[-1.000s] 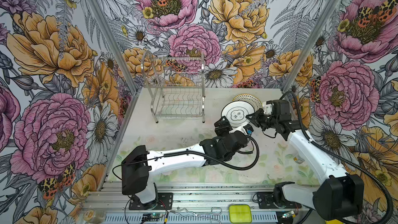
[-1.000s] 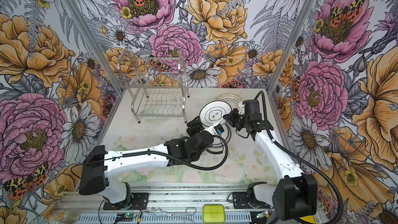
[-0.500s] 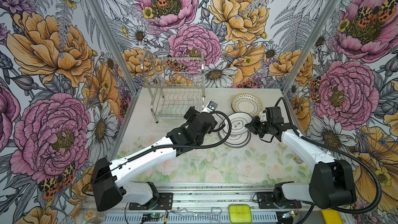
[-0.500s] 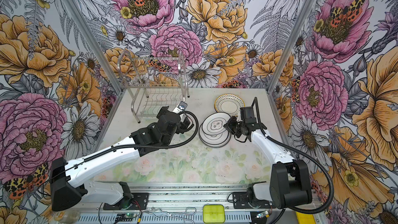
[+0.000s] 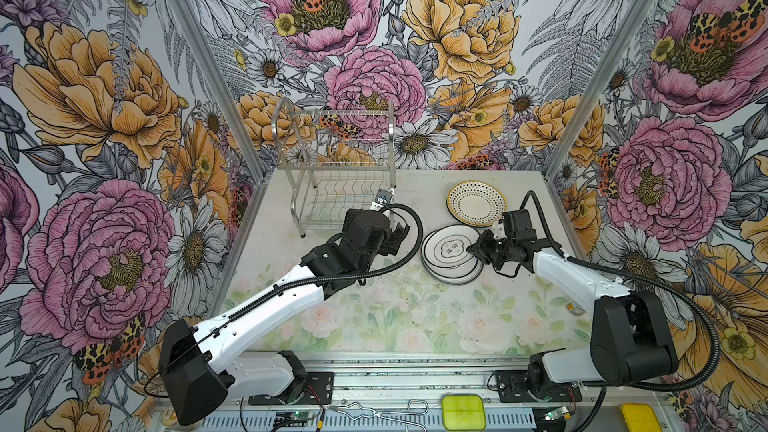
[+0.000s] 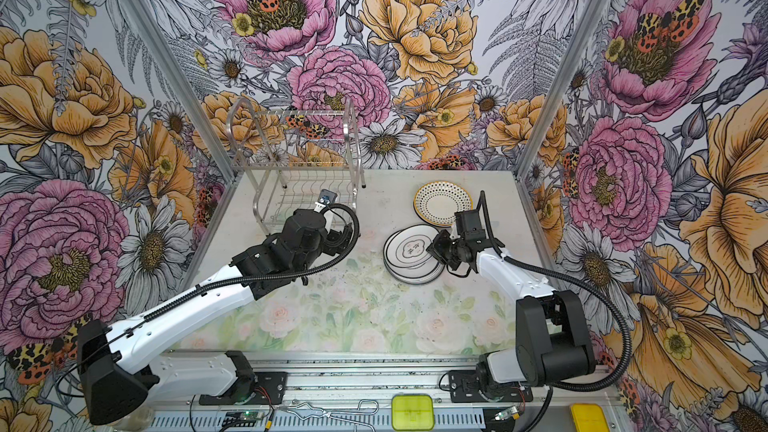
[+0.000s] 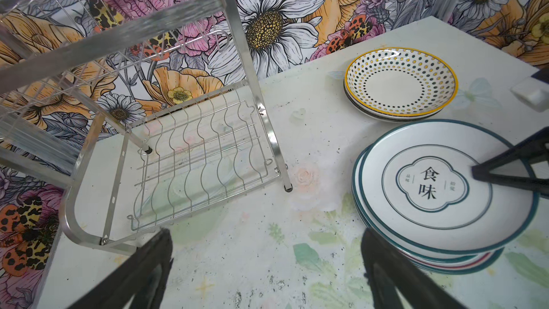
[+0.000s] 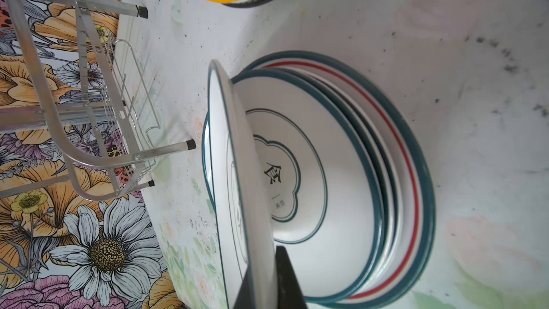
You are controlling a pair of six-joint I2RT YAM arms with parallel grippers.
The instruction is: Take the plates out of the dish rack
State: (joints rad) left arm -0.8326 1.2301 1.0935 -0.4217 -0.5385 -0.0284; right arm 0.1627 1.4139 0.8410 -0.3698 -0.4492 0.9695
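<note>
At R end effector (image 5: 472,248): plate (image 5: 441,252) rim

Top plate (image 7: 427,182) of the near stack: the characters 食味 stood in dark print inside a lobed teal emblem at its centre; the smaller flanking characters were illegible. The plate beneath (image 8: 312,173) showed 食 in a like emblem

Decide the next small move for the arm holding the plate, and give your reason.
Probably lower the right arm a little, then open its jaws. They are shut on the top plate, whose gripped side looks lifted off the stack while its far rim touches it. The dish rack shows no plates.
</note>
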